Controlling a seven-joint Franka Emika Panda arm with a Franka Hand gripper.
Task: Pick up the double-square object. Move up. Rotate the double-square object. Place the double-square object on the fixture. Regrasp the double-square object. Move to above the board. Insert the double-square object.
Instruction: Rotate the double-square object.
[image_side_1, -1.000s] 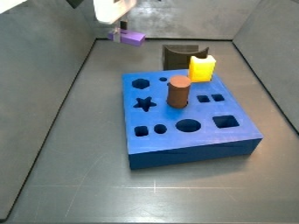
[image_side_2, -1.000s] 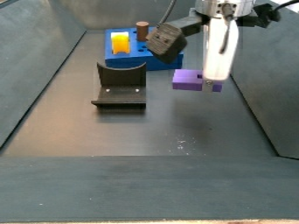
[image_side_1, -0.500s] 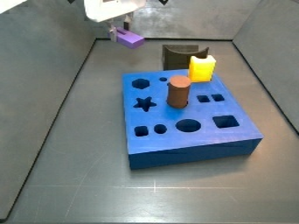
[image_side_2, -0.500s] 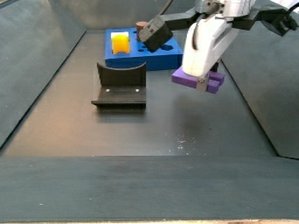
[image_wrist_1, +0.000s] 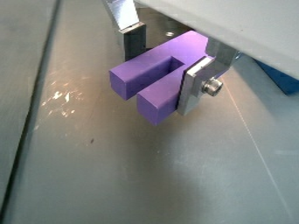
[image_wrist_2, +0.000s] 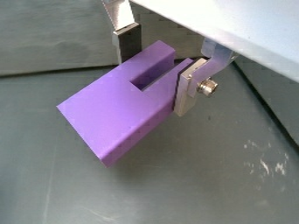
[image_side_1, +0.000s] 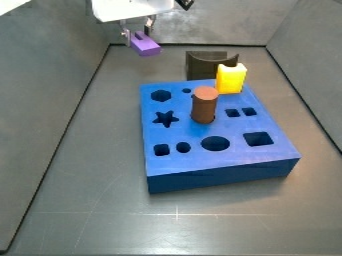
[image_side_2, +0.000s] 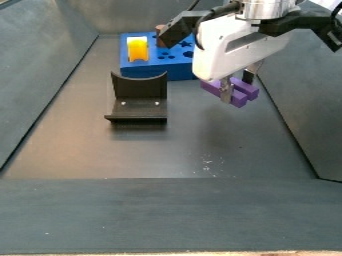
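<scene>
The purple double-square object (image_wrist_1: 155, 80) is gripped between my gripper's (image_wrist_1: 163, 63) two silver fingers and hangs above the dark floor. It also shows in a wrist view (image_wrist_2: 114, 118) with the gripper (image_wrist_2: 159, 68) shut on its notched end. In a side view the gripper (image_side_2: 235, 82) holds the object (image_side_2: 238, 94) in the air, to the right of the dark fixture (image_side_2: 136, 98). In a side view the gripper (image_side_1: 140, 37) and object (image_side_1: 144, 45) are up at the back left, away from the blue board (image_side_1: 221, 178) and the fixture (image_side_1: 203, 62).
A yellow block (image_side_1: 231, 77) and a brown cylinder (image_side_1: 205, 104) stand in the board. The board (image_side_2: 150, 70) with the yellow block (image_side_2: 136, 47) lies behind the fixture. Grey walls close in the floor on both sides.
The gripper has turned in the air with the purple object, which now points a different way. Board, fixture and blocks have not moved.
</scene>
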